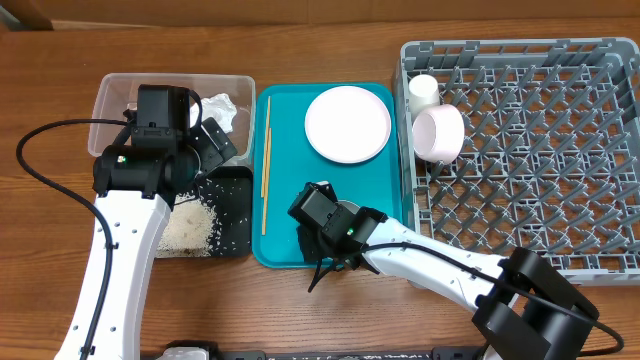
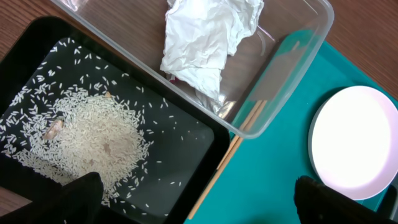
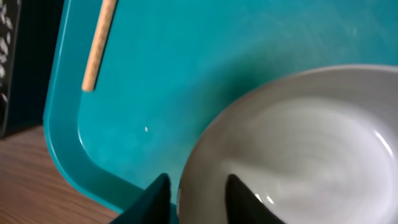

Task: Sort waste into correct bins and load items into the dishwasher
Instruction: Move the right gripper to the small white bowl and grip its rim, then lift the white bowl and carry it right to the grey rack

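Bowl (image 3: 298, 155) sits at tray (image 3: 186, 62) front edge; right gripper (image 3: 196, 193) straddles its rim, clamping cannot be confirmed. Recommended: seat fingers fully before a level lift. Left gripper (image 2: 199, 190) spread, left of tray.

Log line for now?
Left pincer open, empty | right pincer straddling bowl rim | plate, chopsticks on teal tray | cup, other bowl in rack
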You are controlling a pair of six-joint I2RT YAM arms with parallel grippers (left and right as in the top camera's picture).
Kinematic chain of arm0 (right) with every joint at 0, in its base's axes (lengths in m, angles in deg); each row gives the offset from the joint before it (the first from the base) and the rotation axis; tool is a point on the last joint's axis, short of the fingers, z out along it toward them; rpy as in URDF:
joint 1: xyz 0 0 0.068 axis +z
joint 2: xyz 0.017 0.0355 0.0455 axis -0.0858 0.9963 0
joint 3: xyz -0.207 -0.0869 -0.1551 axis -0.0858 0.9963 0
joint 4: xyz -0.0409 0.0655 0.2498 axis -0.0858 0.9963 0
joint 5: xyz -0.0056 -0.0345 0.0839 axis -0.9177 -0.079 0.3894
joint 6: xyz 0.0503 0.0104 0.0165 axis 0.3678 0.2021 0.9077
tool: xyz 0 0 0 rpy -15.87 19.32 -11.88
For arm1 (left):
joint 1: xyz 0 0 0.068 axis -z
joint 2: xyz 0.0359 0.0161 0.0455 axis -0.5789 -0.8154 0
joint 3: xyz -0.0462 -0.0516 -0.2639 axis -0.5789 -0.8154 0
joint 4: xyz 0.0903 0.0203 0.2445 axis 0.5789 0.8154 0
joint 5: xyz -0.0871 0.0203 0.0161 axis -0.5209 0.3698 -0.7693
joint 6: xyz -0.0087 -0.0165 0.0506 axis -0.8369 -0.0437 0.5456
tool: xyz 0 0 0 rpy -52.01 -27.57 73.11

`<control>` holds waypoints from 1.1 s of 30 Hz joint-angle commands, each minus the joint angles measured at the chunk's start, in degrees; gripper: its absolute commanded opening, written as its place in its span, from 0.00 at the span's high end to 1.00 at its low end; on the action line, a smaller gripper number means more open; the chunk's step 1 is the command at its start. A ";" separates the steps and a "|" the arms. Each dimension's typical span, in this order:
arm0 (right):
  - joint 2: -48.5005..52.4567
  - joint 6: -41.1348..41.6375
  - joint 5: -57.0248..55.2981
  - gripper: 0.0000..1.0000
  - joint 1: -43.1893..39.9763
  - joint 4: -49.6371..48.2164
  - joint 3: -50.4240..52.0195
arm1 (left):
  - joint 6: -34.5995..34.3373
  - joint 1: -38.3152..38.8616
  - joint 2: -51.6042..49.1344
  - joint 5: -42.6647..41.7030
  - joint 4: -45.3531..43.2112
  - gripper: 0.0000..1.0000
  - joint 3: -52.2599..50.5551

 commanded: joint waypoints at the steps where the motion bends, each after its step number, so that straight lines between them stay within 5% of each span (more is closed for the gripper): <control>1: 0.33 0.20 1.11 0.79 0.04 -0.04 0.35 | 0.92 -0.09 0.37 -0.04 -0.22 0.00 0.72; 4: 0.20 0.17 2.64 0.96 0.04 0.13 0.24 | 0.92 -0.09 0.37 -0.04 -0.20 0.00 0.72; 20: -22.03 -11.39 10.19 0.96 -11.17 16.98 -11.02 | 0.92 -0.09 0.37 -0.04 -0.22 0.00 0.72; 24: -26.03 -16.74 23.85 0.96 -21.22 21.09 -11.02 | 0.92 -0.09 0.37 -0.04 -0.20 0.00 0.72; 30: -27.43 -28.04 63.45 0.96 -40.79 21.86 -10.93 | 0.92 -0.09 0.37 -0.04 -0.20 0.00 0.72; 33: -27.39 -29.00 73.22 0.96 -50.29 22.05 -9.92 | 0.92 -0.09 0.37 -0.04 -0.20 0.00 0.72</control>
